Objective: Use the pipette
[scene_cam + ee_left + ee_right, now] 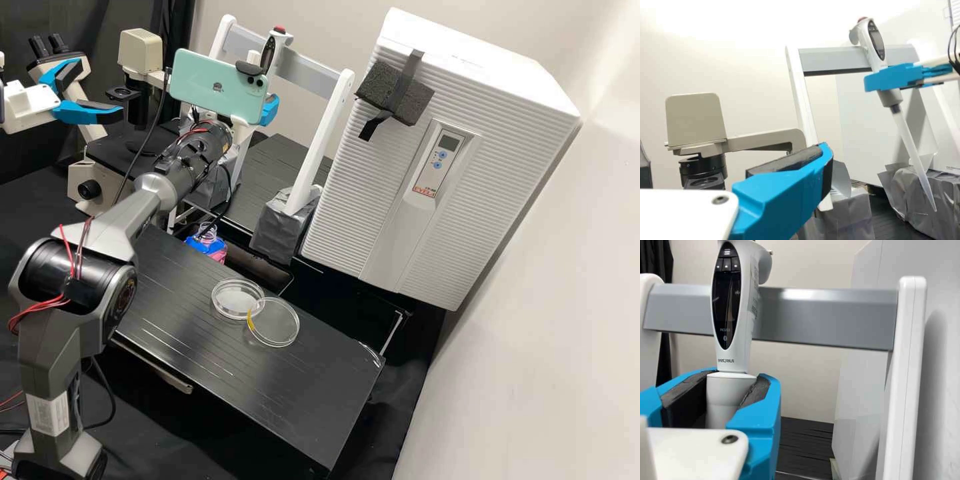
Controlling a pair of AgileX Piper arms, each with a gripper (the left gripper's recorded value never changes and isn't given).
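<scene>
Nearest the lens stands the right arm (73,287), stretching toward the white rack (327,127) at the back of the table (287,393), a mint phone (217,83) clamped near its wrist. The right hand (722,405) is closed on the pipette (735,305), its blue fingers (760,415) pinching the white body below the dark display. The pipette stands near upright at the rack's grey crossbar (830,315), tip slanting down; whether it touches the bar cannot be told. Just beside the rack sits a white ribbed appliance (427,167). On the rack's other side the left hand (93,90) hangs with fingers spread, holding nothing, in front of a microscope (100,153). In front of the rack two clear dishes (237,298) lie touching, with a pink bottle (210,243) between them and the rack.
</scene>
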